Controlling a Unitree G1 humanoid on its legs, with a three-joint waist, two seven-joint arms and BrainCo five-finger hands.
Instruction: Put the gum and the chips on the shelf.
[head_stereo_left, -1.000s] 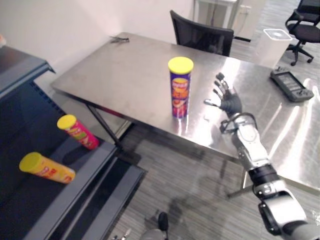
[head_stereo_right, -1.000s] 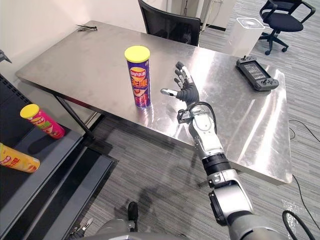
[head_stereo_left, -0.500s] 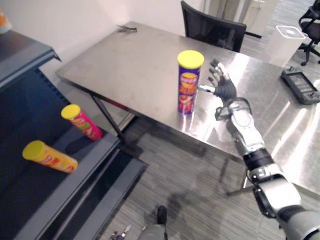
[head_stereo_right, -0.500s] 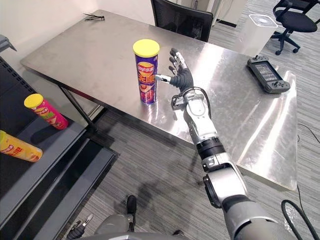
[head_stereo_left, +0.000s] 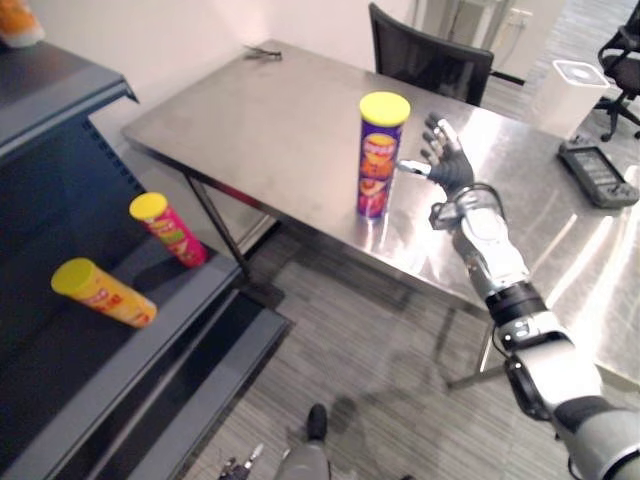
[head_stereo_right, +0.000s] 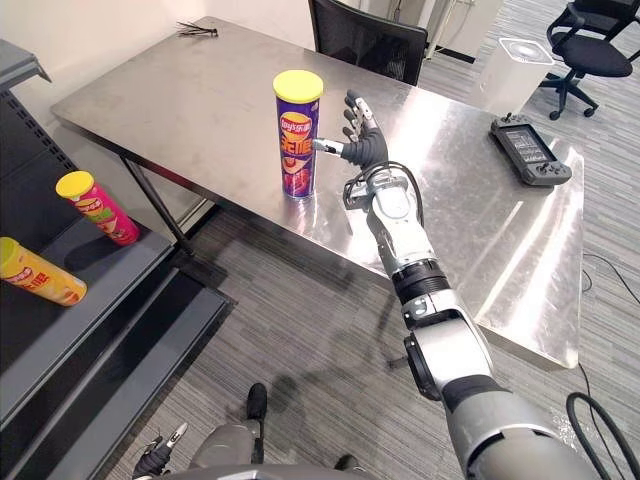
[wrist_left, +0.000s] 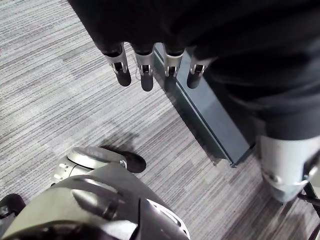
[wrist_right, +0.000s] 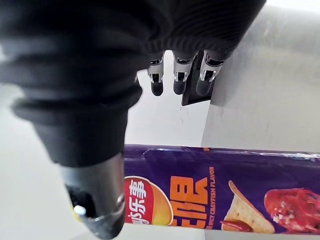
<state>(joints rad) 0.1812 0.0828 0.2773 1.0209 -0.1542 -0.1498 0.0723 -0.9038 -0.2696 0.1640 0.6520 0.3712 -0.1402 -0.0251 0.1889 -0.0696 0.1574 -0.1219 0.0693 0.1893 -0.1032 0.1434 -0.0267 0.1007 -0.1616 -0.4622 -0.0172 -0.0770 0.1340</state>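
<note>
Steel table (head_stereo_left: 270, 120) in an office room, with a black chair (head_stereo_left: 430, 65) behind it. The purple chips can (head_stereo_left: 378, 160) with yellow lid stands upright near the table's front edge. The right hand (head_stereo_left: 447, 165) is just beside the can, fingers spread and straight and the thumb pointing at it; can't tell if the tip touches.

On the dark shelf (head_stereo_left: 150, 330) at the robot's left, 2 cans stand: a pink one (head_stereo_left: 170, 230) & a yellow one (head_stereo_left: 105, 293), apart. The left hand (wrist_left: 145, 70) hangs over the floor, fingers relaxed, holding nothing.
</note>
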